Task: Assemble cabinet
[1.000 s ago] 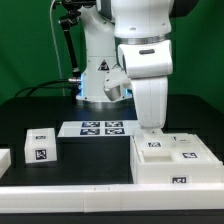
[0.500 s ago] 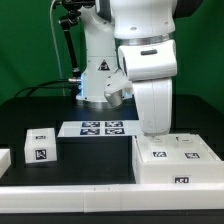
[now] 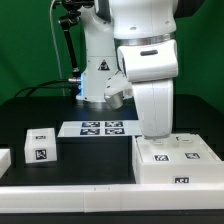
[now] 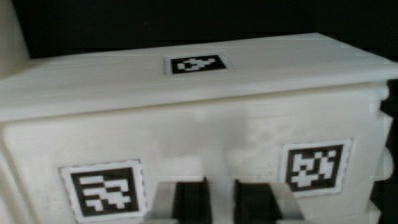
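Observation:
The cabinet (image 3: pixel 172 162) is a large white box with black-and-white tags, on the table at the exterior view's right. My gripper (image 3: pixel 152 133) points down at its back left corner, touching or just above its top. In the wrist view the cabinet (image 4: pixel 196 110) fills the picture, with three tags showing. My gripper (image 4: pixel 222 200) sits between the two nearer tags. Its dark fingers (image 4: pixel 185 202) stand close together, with a thin white strip held between them. A small white drawer block (image 3: pixel 40 146) with tags lies apart at the exterior view's left.
The marker board (image 3: pixel 100 127) lies behind the middle of the table. A long white border rail (image 3: pixel 90 191) runs along the front edge. Another white part (image 3: pixel 3 158) shows at the far left edge. The robot base stands behind.
The arm has shifted slightly to the exterior view's right. The tags on the cabinet's top now sit in different places.

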Controlling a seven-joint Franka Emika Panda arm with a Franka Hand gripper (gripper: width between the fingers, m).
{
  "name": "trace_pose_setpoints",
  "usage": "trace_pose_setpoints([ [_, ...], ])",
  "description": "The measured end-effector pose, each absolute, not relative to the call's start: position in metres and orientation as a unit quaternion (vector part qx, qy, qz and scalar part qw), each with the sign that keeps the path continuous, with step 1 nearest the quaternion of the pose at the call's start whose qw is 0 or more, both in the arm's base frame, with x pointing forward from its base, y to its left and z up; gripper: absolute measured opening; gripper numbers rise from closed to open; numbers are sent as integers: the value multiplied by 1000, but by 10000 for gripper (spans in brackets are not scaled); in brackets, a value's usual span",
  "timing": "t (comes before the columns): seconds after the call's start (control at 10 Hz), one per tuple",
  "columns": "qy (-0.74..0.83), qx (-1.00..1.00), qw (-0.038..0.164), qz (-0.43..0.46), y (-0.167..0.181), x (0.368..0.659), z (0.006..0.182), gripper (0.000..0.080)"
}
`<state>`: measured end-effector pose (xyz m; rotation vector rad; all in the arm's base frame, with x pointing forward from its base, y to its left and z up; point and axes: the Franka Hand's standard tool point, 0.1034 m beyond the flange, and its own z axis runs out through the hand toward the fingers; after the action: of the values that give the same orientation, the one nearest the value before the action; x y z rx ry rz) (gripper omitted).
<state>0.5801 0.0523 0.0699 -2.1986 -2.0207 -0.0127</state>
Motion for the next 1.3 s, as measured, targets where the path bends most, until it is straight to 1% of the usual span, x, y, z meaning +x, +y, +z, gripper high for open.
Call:
trace_pose_setpoints([
  [0.1, -675, -733, 86, 5, 52, 580, 70, 64],
  [0.4, -679, -730, 84, 7, 53, 580, 70, 64],
  [0.5, -682, -727, 81, 8, 53, 580, 72, 245],
  [0.6, -683, -726, 78, 9, 53, 577, 76, 393],
  [0.7, -680, -729, 72, 9, 54, 571, 82, 393],
  [0.9, -673, -738, 55, 5, 57, 549, 95, 734],
  [1.0, -666, -744, 47, 6, 55, 537, 101, 734],
  [1.1, -651, -758, 41, 5, 54, 526, 104, 779],
  [1.2, -635, -772, 28, -4, 52, 512, 107, 795],
  [1.3, -622, -783, 22, -5, 52, 498, 106, 795],
])
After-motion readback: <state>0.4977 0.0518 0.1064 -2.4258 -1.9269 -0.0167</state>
